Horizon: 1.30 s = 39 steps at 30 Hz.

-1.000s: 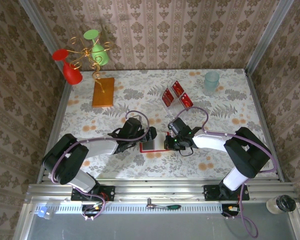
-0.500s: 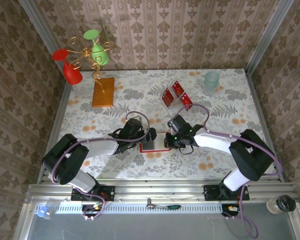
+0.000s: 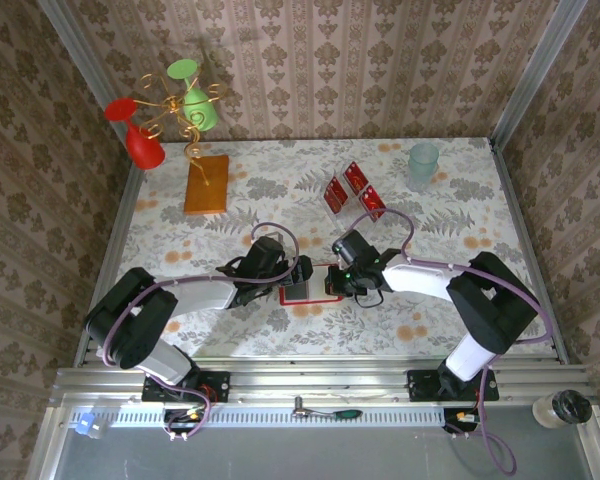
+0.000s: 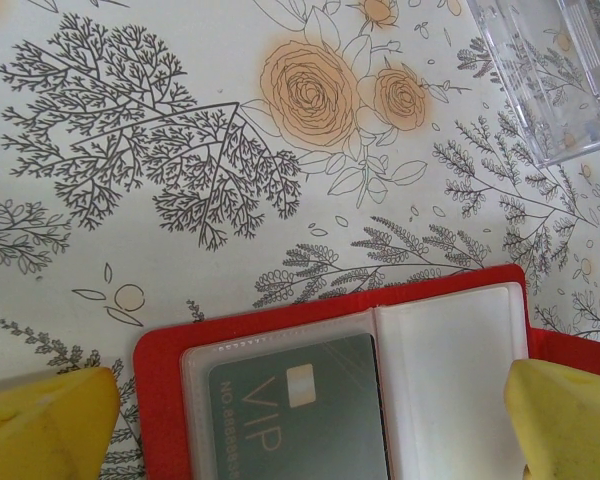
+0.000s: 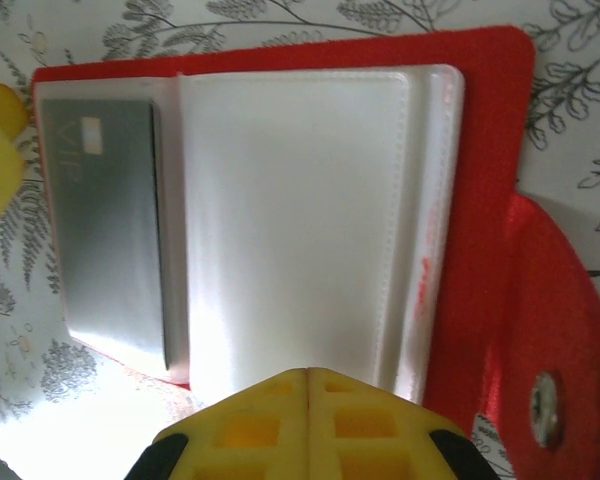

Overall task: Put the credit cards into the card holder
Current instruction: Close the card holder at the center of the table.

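Looking down from above, we find the card holder (image 3: 285, 297) lying open and flat on the flowered table (image 3: 450, 230), near the front and between the two arms.

- Left gripper (image 3: 300, 272): at the holder's left side. From the left wrist, the claw (image 4: 305, 425) stands wide, its yellow fingertips (image 4: 40, 420) far apart at either side of the open holder (image 4: 160, 360). One tip is by the holder's corner and the other overlaps the opposite edge. We cannot tell whether either tip touches it.
- Right gripper (image 3: 332, 284): at the holder's right side. From the right wrist, the claw (image 5: 310, 425) is closed, yellow pads (image 5: 250, 430) meeting with no gap, just above the near edge of the clear sleeve (image 5: 300, 230). We cannot tell whether it nips the sleeve.
- Holder contents: a grey-green card (image 4: 300, 425) lettered VIP sits in one clear pocket, and the pocket beside it is pale and bare. A red tab (image 5: 555, 300) with a metal snap (image 5: 545, 420) lies off the holder's outer side.
- Credit cards (image 3: 352, 190): a small cluster of red cards toward the far side of the table, well apart from the holder. We make out three, propped at angles.
- Also noted: an orange-brown slab (image 3: 206, 183) at far left, a pale green cup (image 3: 423, 163) at far right, and a clear plastic piece (image 4: 550, 80) beyond the holder in the left wrist view.
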Each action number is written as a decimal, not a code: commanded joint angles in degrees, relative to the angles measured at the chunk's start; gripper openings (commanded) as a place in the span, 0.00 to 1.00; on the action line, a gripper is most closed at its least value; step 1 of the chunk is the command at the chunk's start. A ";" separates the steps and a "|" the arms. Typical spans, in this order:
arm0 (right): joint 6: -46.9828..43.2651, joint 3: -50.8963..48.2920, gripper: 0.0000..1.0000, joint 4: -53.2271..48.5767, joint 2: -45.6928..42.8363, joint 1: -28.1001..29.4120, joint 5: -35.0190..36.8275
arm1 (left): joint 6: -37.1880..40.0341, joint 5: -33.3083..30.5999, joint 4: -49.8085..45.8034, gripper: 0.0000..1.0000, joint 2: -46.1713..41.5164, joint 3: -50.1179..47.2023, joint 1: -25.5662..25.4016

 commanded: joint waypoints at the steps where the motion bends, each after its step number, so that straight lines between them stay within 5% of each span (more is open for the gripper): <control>1: 0.62 -1.49 0.02 1.34 0.80 -0.64 -0.48 | 0.11 0.18 -0.14 1.00 1.02 1.23 -0.45; 19: 1.30 -3.47 0.01 3.06 1.24 -0.71 -0.73 | 0.16 2.82 0.89 1.00 1.11 2.95 -0.84; 29: 1.25 -3.04 0.00 3.17 2.01 -0.73 -1.15 | -5.34 5.74 13.02 1.00 -1.62 0.23 -2.47; 39: 0.43 -1.17 0.01 0.78 1.58 -0.82 -1.06 | -6.40 5.53 15.07 1.00 -0.74 0.91 -4.98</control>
